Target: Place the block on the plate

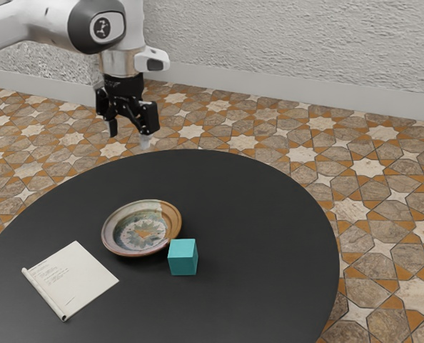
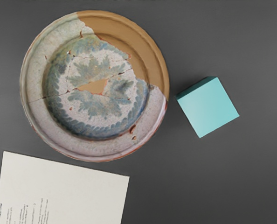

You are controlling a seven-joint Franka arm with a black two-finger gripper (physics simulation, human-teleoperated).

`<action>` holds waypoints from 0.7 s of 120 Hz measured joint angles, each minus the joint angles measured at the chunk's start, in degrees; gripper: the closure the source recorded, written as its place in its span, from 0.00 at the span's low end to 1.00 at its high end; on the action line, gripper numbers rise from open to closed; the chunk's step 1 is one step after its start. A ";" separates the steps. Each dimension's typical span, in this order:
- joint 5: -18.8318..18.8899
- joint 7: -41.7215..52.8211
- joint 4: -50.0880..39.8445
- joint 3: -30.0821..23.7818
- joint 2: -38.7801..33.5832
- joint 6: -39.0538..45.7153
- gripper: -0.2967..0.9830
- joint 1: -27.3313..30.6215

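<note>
My gripper point(image 1: 130, 130) hangs high near the table's far edge in the exterior view, well above and apart from the block and plate, its two fingers spread open with nothing between them. The teal block point(image 1: 183, 257) rests on the black table just beside the plate point(image 1: 142, 228), toward the exterior view's right and nearer the camera. In the wrist view the block point(image 2: 208, 108) stands off the rim of the round, cracked, patterned plate point(image 2: 95, 86), with a narrow gap between them. Nothing lies on the plate.
A white sheet or notebook point(image 1: 71, 280) with some writing lies on the round black table point(image 1: 262, 207), near the plate; the wrist view has the sheet point(image 2: 64, 191) as well. A pale wall stands behind the arm.
</note>
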 joint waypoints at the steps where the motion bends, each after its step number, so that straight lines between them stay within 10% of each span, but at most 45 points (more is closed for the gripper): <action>1: -0.01 -0.01 -0.01 -0.02 0.00 0.03 0.23 -0.06; 38: -0.81 -1.70 -2.79 -4.87 3.28 4.94 0.23 -1.08; 84: -1.44 -28.27 -2.12 -6.72 6.45 12.51 0.23 0.27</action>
